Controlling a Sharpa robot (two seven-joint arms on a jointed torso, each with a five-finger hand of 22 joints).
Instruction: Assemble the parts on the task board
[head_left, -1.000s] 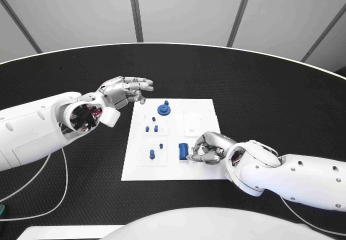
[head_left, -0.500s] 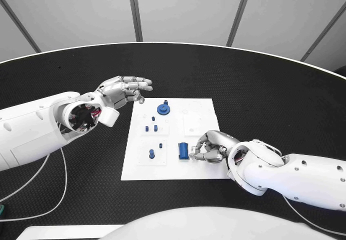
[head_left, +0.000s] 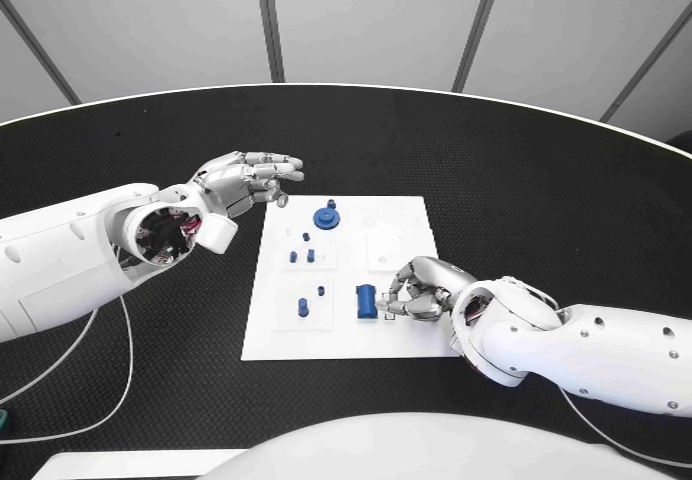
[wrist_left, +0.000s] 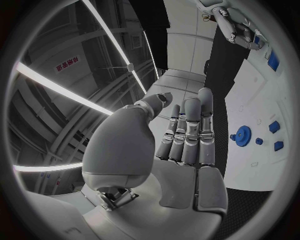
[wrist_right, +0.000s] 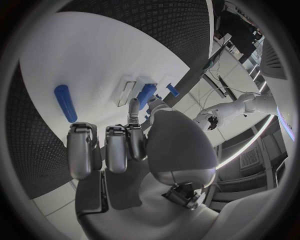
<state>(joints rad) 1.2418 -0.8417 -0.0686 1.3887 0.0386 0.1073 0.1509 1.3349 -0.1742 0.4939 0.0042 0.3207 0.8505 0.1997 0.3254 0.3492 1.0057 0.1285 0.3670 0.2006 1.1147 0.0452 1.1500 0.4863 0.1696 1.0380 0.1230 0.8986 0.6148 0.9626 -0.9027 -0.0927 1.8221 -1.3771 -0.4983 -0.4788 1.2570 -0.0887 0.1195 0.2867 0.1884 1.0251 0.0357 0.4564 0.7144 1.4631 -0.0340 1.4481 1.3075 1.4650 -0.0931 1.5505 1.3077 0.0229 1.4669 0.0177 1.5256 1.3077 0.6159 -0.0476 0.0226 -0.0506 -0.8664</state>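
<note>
Currently: right hand (head_left: 421, 294) curled, empty, beside blue cylinder (head_left: 366, 301) on task board (head_left: 408, 345); grasping it seems next. Left hand (head_left: 248, 181) open, idle.

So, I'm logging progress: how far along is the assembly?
Early to middle. A blue gear and small blue pegs appear seated in the task board. The right hand works beside the blue cylinder lying loose; grasp unclear. The left hand hovers off-board, holding nothing.

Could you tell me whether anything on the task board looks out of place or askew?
Nothing stands out. The task board lies flat, the gear sits near its far edge, and the blue cylinder lies beside the right hand.
</note>
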